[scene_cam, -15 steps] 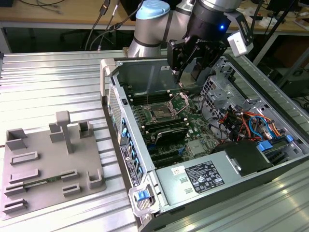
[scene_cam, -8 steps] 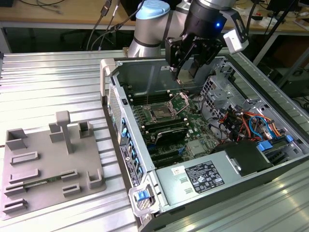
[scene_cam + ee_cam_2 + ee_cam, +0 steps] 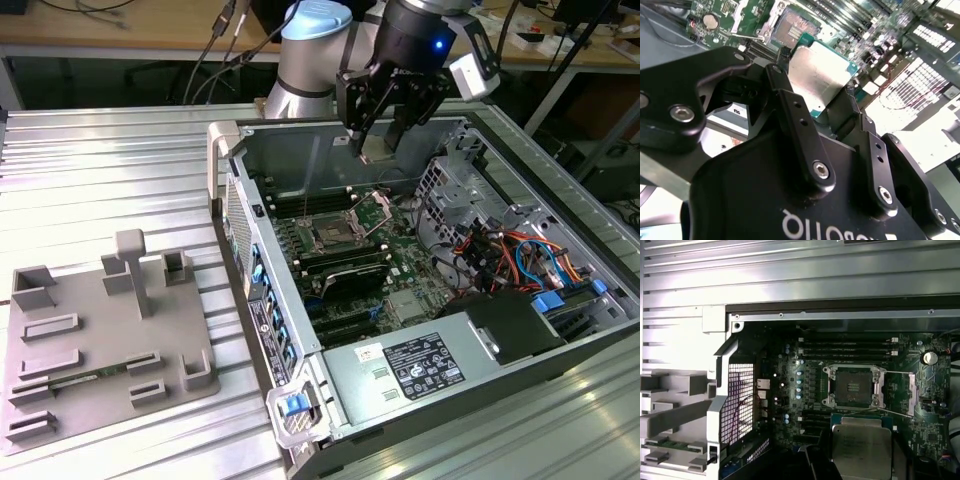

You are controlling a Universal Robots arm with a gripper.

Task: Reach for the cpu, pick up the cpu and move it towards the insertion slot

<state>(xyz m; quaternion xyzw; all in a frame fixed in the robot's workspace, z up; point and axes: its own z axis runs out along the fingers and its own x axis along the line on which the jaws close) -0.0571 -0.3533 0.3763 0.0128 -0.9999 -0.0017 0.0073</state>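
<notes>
Silvery metal — one cpu (image 3: 822, 75), pinched between my two fingers (image 3: 790, 107).
One gripper (image 3: 378, 150), one insertion slot (image 3: 330, 238) — the flat, square, pale-rimmed chip hangs above the open socket inside the computer case (image 3: 480, 345).

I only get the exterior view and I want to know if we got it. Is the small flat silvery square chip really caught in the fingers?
Observer: Yes. In the second wrist view the black fingers clamp the small flat silvery square chip by two opposite edges.
Operator: Is the hole it goes into open?
Observer: In the first wrist view the square silver-framed socket shows its dark centre uncovered, and nothing sits in it.
Operator: Is the chip over the hole?
Observer: Not in the first wrist view. There the chip appears beside the socket's frame and does not overlap the dark centre.
</notes>
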